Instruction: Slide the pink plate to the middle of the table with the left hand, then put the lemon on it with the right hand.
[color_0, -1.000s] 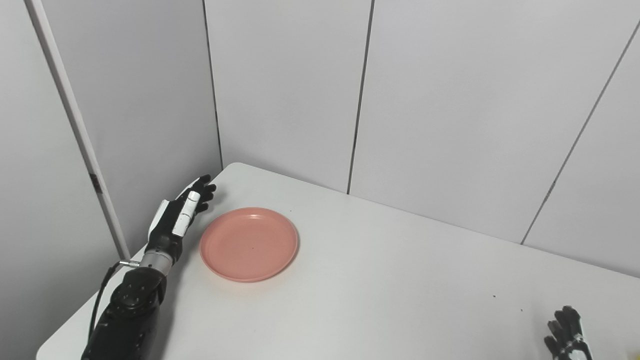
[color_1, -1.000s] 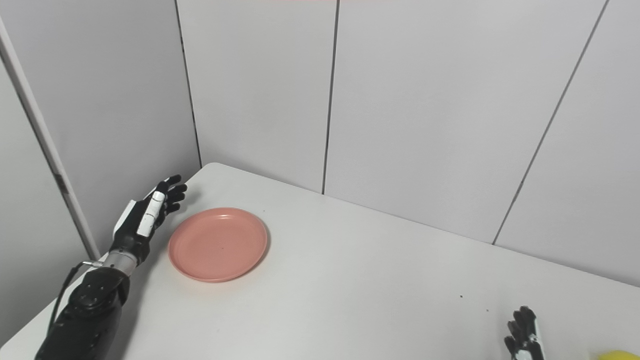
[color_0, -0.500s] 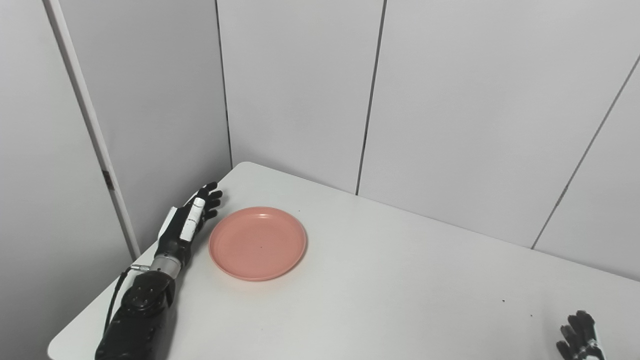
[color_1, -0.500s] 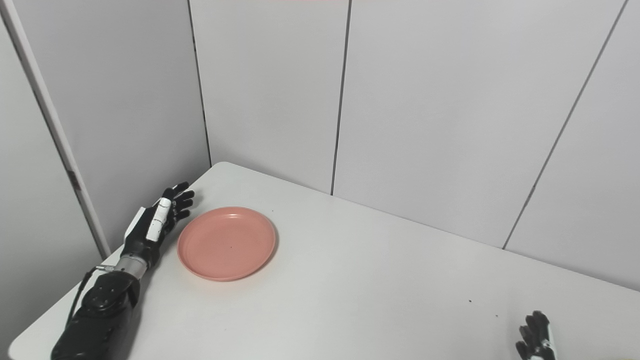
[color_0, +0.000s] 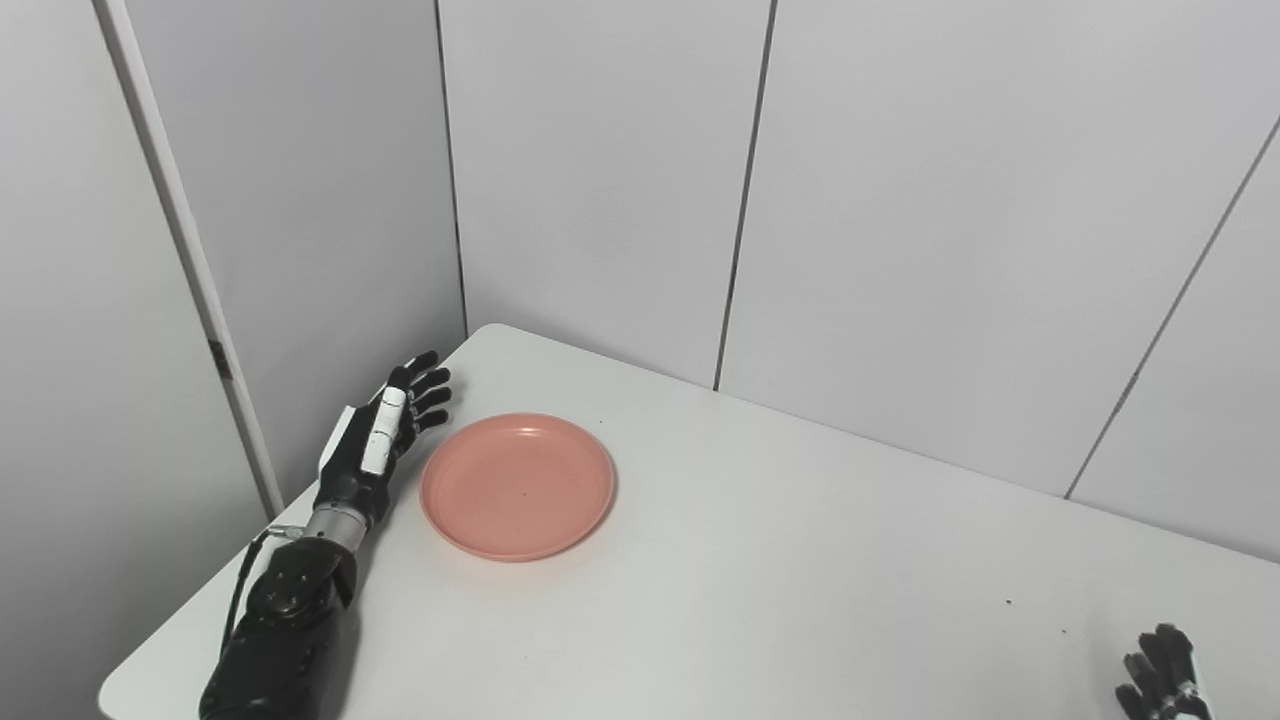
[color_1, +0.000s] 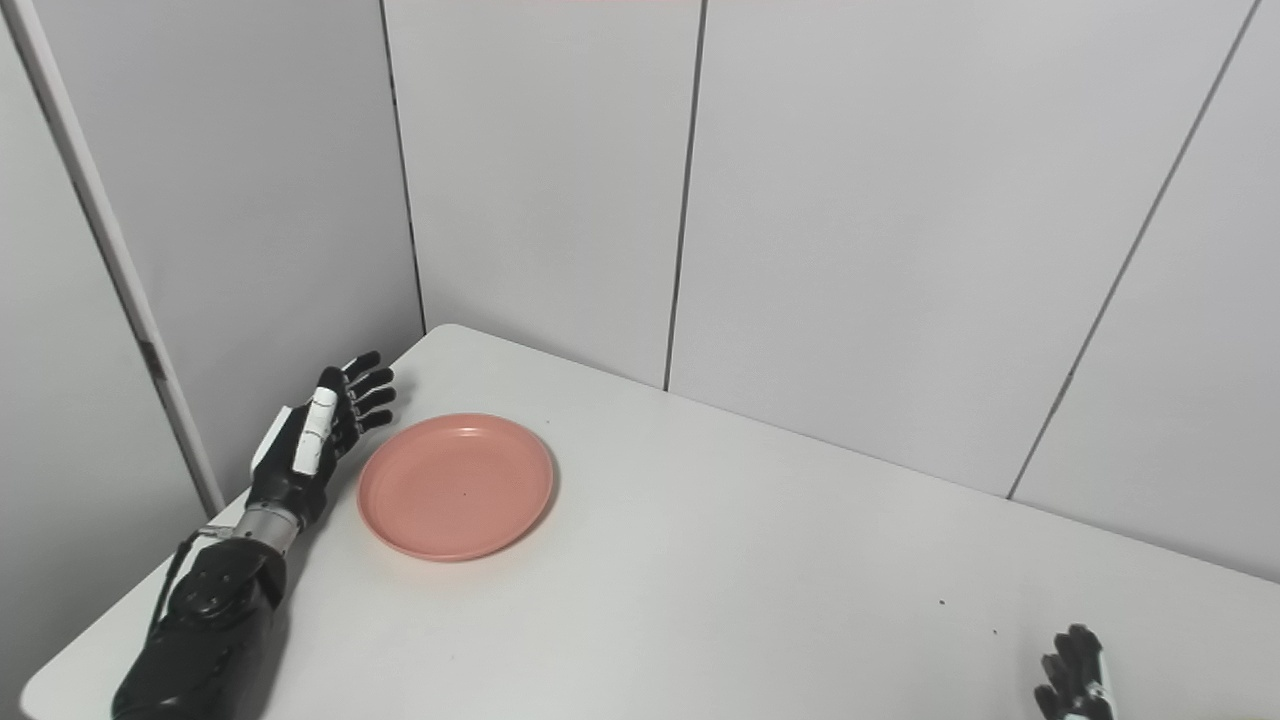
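While the left hand (color_0: 375, 445) is hovering just beside the pink plate's (color_0: 517, 485) left rim, fingers spread and holding nothing, the slide appears not yet begun.

Item 1, pink plate: lying flat and empty on the white desk (color_0: 800, 570), toward its far left corner, near the wall panels and well apart from the desk's middle.

Item 2, left hand: standing edge-on with the palm facing the plate, fingertips (color_1: 372, 378) pointing toward the far corner. Whether it is touching the rim cannot be told; a thin gap seems to be showing.

Item 3, handling note, as judgement: the hand is needing to settle low against the outer rim, palm flat to it, and be pushing rightward and toward the robot in one even stroke. Pressing above the rim is risking tipping the shallow plate; pushing off-centre is likely to spin it rather than carry it. Keeping contact through the plate's midline is looking safest.

Item 4, right hand (color_0: 1160, 680): showing only as dark fingertips at the bottom right edge, cut off by the frame. The fingers appear loosely apart, the hand fully open and holding nothing.

Item 5, lemon: not showing in either view.
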